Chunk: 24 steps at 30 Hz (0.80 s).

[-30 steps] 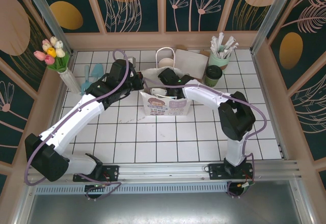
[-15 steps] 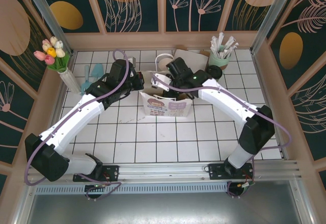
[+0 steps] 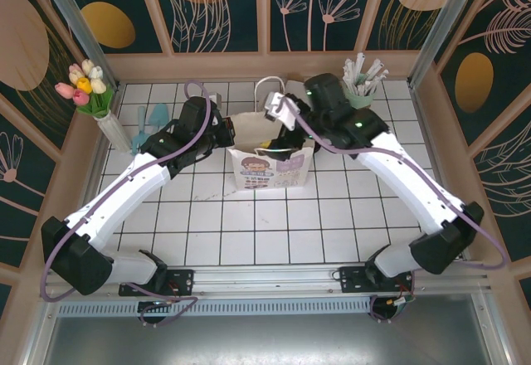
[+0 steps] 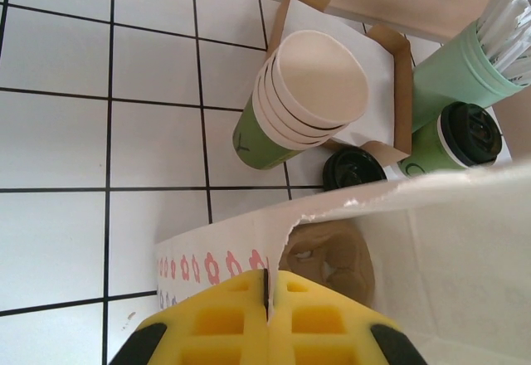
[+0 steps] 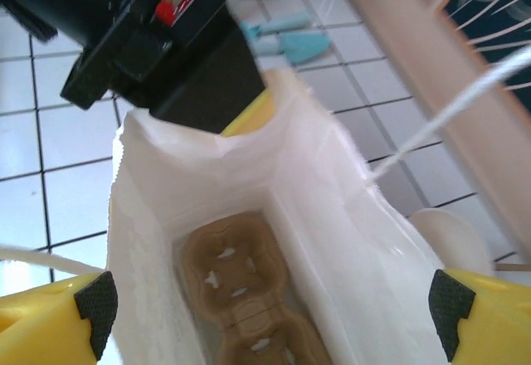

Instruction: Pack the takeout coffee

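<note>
Right wrist: right gripper has lifted out of white paper bag, jaws wide, empty; left gripper clamps the rim; takeout coffee still outside.

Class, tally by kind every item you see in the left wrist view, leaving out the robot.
white paper bag: 1
brown cup carrier: 1
lidded coffee cup: 1
cup of straws: 1
stack of cream cups: 1
loose black lid: 1
cardboard tray of white paper: 1
Total: 7
</note>
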Motion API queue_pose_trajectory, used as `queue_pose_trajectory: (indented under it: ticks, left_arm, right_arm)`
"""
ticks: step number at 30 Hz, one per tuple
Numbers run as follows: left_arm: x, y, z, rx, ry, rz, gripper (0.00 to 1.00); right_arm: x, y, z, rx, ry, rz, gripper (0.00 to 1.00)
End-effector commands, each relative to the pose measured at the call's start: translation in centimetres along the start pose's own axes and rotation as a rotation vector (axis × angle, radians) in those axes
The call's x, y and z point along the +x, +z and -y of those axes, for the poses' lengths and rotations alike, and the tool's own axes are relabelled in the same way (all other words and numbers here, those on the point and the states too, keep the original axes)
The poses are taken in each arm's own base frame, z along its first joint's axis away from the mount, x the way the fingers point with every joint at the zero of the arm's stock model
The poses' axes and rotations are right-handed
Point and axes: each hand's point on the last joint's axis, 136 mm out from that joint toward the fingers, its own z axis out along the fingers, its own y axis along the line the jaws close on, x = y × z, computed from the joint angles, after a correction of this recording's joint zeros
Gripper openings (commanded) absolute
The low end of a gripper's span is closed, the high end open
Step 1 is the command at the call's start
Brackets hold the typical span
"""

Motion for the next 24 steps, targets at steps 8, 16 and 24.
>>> queue_pose_trajectory:
  ticks: [8, 16, 24]
  left_arm:
    - [-0.2, 0.1, 1.2, 0.057, 0.050, -0.016, 0.00]
    - [0.1, 0.4, 2.0, 0.099, 0.038, -0.039, 0.00]
    - [0.6, 1.0, 2.3, 0.113, 0.047, -0.067, 0.00]
  right_arm:
    - [3.8, -2.7, 8.1, 0.292, 0.116, -0.098, 0.96]
    - [3.7, 0.6, 8.5, 0.242, 0.091, -0.138, 0.94]
    - [3.2, -0.2, 12.9, 0.485, 0.235, -0.127, 0.97]
